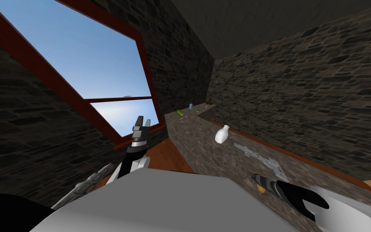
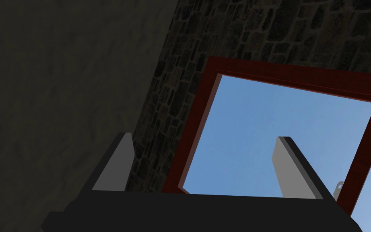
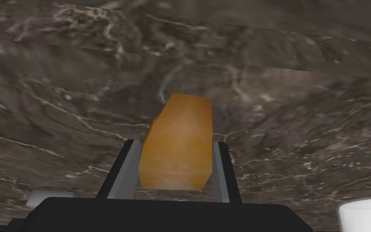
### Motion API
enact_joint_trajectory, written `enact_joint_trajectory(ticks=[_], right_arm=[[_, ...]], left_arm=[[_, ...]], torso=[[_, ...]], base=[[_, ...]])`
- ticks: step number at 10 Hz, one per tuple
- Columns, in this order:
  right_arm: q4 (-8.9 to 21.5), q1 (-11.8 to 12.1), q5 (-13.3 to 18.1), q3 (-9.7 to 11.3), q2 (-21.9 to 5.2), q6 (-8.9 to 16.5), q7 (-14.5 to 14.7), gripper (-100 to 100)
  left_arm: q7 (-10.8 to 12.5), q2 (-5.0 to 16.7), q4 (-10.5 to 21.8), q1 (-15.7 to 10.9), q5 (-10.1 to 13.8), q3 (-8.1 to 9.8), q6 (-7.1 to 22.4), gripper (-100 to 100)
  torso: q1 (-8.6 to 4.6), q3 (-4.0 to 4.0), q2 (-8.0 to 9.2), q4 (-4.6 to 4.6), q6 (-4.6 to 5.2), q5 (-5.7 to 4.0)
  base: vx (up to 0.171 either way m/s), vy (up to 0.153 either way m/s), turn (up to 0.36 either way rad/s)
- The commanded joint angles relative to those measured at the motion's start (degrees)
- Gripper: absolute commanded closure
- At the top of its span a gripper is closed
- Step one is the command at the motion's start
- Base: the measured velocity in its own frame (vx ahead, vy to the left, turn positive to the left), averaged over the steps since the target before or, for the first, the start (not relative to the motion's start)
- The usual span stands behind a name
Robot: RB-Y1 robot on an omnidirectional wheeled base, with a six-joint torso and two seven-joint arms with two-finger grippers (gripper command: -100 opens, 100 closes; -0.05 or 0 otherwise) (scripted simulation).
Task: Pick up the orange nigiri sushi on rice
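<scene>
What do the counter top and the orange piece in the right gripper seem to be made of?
Counter top: likely dark brown-grey marble or similar stone, judging by its pale branching veins; no shine shows. Nigiri sushi, pressed on both sides in the right gripper: smooth, matte orange block with faceted edges, paler at the end nearest the gripper; likely fish, but too plain to tell.

The head camera looks forward, rolled to one side, along the long dark marbled stone bench (image 1: 196,141) toward the far corner. The left wrist camera faces upward along the left hand (image 2: 204,137) to the red-framed window (image 2: 261,117), which the head view shares. The right wrist camera sits very near the bench top, behind the right hand (image 3: 176,141); the orange block of sushi (image 3: 180,121) there appears in the head view too.
</scene>
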Motion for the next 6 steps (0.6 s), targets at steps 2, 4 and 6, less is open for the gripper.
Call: enact_joint_trajectory(ticks=[2, 4, 6], right_arm=[[-0.01, 0.0, 0.01, 0.0, -0.01, -0.01, 0.02, 100], [-1.04, 0.2, -0.85, -0.91, -1.62, 0.46, -0.28, 100], [-2.61, 0.6, -2.03, -2.31, -3.86, 1.27, -0.82, 100]], left_arm=[[0.0, 0.0, 0.0, 0.0, 0.0, 0.0, 0.0, 0], [0.0, 0.0, 0.0, 0.0, 0.0, 0.0, 0.0, 0], [0.0, 0.0, 0.0, 0.0, 0.0, 0.0, 0.0, 0]], torso=[[0.0, 0.0, 0.0, 0.0, 0.01, 0.0], [0.0, 0.01, 0.01, 0.0, 0.02, 0.0], [0.05, 0.1, 0.18, 0.04, 0.07, 0.04]], base=[[0.0, 0.0, 0.0], [-0.014, 0.002, -0.047], [-0.043, 0.003, -0.119]])
